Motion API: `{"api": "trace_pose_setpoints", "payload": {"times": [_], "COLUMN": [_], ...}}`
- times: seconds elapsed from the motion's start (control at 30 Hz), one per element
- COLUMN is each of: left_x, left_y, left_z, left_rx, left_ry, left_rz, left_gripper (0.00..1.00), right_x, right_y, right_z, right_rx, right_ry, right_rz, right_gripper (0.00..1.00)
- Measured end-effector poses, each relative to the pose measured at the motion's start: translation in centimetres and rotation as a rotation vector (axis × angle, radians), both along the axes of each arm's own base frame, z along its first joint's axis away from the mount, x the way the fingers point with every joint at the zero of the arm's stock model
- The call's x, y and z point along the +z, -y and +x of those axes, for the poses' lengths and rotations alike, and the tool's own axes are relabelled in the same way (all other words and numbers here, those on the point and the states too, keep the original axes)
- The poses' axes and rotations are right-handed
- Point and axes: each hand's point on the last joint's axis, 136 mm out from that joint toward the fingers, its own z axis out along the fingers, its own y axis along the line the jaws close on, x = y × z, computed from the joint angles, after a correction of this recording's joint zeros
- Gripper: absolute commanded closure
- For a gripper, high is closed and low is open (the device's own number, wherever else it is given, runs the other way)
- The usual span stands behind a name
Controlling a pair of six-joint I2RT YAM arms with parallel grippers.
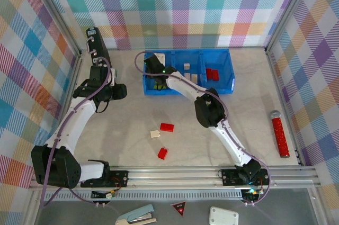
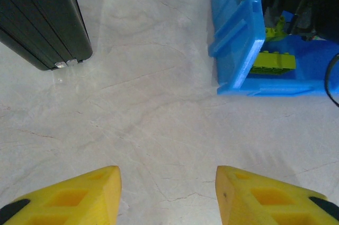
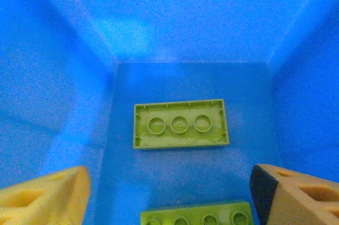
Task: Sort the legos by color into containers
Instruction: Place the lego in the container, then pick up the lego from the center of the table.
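The blue tray [image 1: 228, 71] lies at the back of the table with three compartments: lime green legos on the left, cream legos [image 1: 186, 67] in the middle, red legos [image 1: 212, 73] on the right. My right gripper [image 1: 156, 74] reaches into the left compartment and stands open [image 3: 169, 193] above its floor. A lime green lego [image 3: 180, 125] lies upside down ahead of it, and another [image 3: 196, 215] sits at the lower edge between the fingers, not gripped. Loose on the table are a red lego [image 1: 167, 127], a cream lego [image 1: 155, 134] and another red lego [image 1: 162, 153]. My left gripper [image 1: 119, 91] hangs open [image 2: 168, 193] over bare table left of the tray [image 2: 238, 39].
A black upright device [image 1: 98, 50] stands at the back left, close to my left arm [image 2: 42, 18]. A red-handled tool [image 1: 279, 134] lies at the right. Checked walls close in the table on three sides. A stapler [image 1: 136, 215] sits below the front rail.
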Motion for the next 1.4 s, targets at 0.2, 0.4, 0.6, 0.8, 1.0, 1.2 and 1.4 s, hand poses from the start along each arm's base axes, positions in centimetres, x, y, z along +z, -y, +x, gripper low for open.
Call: {"api": "trace_pose_setpoints", "payload": {"times": [0.2,0.4,0.6,0.8,1.0,1.2,1.4], "left_x": [0.0,0.0,0.2,0.3,0.3,0.2,0.2], "left_y": [0.0,0.0,0.0,-0.1,-0.3,-0.6,-0.7], "left_z": [0.0,-0.1,-0.1,-0.2,-0.2,-0.1,-0.1], "left_rx": [0.000,0.000,0.000,0.002,0.007,0.013,0.015], "left_ry": [0.000,-0.003,0.003,0.007,0.006,0.007,0.007], "left_rz": [0.000,0.000,0.000,0.003,0.011,0.020,0.019], "left_gripper": [0.49,0.49,0.49,0.49,0.49,0.49,0.49], "right_x": [4.4,9.4,8.4,4.7,3.7,3.4,2.5], "right_y": [0.1,0.4,2.1,3.8,6.0,6.6,5.9], "right_z": [-2.5,-5.9,-11.1,-18.0,-24.1,-27.2,-29.3], "right_rx": [0.081,0.201,0.278,0.290,0.200,0.085,0.014], "right_ry": [-0.040,-0.086,-0.228,-0.403,-0.496,-0.513,-0.518], "right_rz": [0.040,0.063,-0.003,-0.073,-0.050,-0.012,-0.012], "right_gripper": [0.20,0.22,0.23,0.22,0.21,0.20,0.15]}}
